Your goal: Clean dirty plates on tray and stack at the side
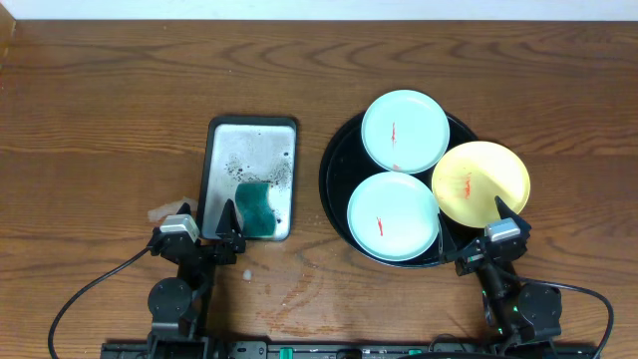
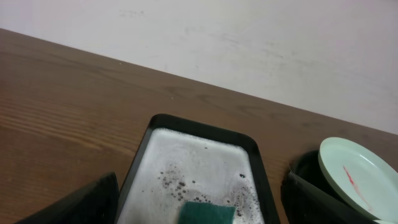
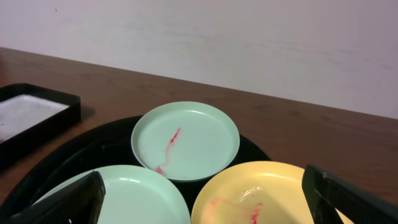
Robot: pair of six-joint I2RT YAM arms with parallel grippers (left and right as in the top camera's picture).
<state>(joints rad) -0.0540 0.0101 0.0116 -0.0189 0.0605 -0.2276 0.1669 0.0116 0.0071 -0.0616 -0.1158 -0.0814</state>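
Across the brown counter [image 1: 100,120] I judge nothing done yet: the far green plate [image 1: 404,132], near green plate [image 1: 393,215] and yellow plate [image 1: 480,183] all sit red-smeared on the black tray [image 1: 334,170], none stacked aside, and both my jaws hang spread, empty.

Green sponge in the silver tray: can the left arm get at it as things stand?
Probably yes. The sponge lies uncovered at the near end of the silver tray, just ahead of the open left pincer, with nothing between them but the tray's low rim.
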